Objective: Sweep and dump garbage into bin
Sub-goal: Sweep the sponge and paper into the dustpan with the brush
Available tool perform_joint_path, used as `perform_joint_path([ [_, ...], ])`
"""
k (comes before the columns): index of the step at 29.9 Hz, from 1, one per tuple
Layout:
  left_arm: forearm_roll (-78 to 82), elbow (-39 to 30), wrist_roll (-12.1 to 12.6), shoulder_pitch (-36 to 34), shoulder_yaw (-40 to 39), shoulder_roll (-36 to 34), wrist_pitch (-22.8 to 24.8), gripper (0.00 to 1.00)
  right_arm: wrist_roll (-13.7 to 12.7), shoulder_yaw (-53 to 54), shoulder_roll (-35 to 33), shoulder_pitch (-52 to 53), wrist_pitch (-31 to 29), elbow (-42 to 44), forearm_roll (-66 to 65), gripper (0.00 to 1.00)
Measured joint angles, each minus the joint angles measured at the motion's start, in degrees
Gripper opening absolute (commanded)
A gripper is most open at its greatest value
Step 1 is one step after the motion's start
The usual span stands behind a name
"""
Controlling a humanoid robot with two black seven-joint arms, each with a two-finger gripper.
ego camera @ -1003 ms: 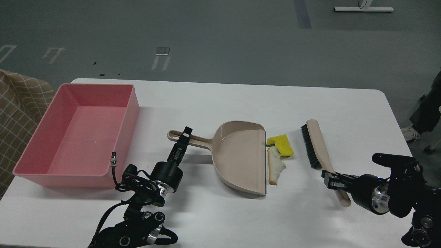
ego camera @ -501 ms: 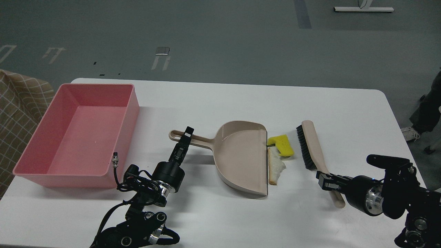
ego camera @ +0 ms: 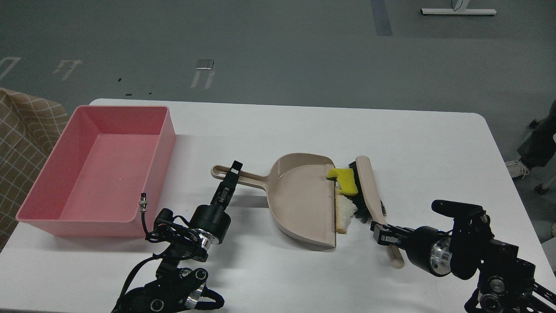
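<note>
A beige dustpan [ego camera: 304,195] lies mid-table with its open lip to the right. My left gripper [ego camera: 232,170] is shut on its long handle [ego camera: 243,174]. My right gripper [ego camera: 381,232] is shut on the handle of a beige brush [ego camera: 370,191] with black bristles. The bristles press against the garbage at the dustpan's lip: the yellow sponge chunk [ego camera: 345,179] and the white bread piece [ego camera: 343,211]. The yellow chunk overlaps the lip's edge. The pink bin [ego camera: 100,169] stands empty at the table's left.
The white table [ego camera: 434,143] has bare surface behind and right of the brush. A checked cloth [ego camera: 21,126] hangs left of the bin. A person's leg and shoe [ego camera: 527,150] stand at the right edge.
My right gripper has swept the brush leftward until its bristles met the two scraps and pushed them against the dustpan's lip. The left gripper and dustpan have stayed put.
</note>
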State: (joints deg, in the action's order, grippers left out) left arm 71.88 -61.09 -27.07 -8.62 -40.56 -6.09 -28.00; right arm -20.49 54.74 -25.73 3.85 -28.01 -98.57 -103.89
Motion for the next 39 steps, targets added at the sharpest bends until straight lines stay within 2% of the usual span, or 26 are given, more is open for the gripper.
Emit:
perform_joint_path([
  [10,0.0,-0.15,0.0,0.18,-0.05,-0.2,0.0,0.12,-2.18,-0.63,6.6,0.36,0.0,-0.01,-0.39,0.22],
  [17,0.09,-0.16,0.0,0.21,0.0,-0.31,0.0,0.12,-2.54,-0.56,8.17,0.91,-0.01,-0.15,0.0,0.22],
  [31,0.1,0.0,0.0,0.0,0.04,-0.41,0.0,0.12,-2.44,1.48,8.89,3.04,0.01,-0.57,1.2,0.23],
  [39,0.1,0.07,0.0,-0.09,0.04,-0.49,0.0,0.12,-2.44,2.61,6.26,2.54,0.01,-0.65,2.19,0.23],
])
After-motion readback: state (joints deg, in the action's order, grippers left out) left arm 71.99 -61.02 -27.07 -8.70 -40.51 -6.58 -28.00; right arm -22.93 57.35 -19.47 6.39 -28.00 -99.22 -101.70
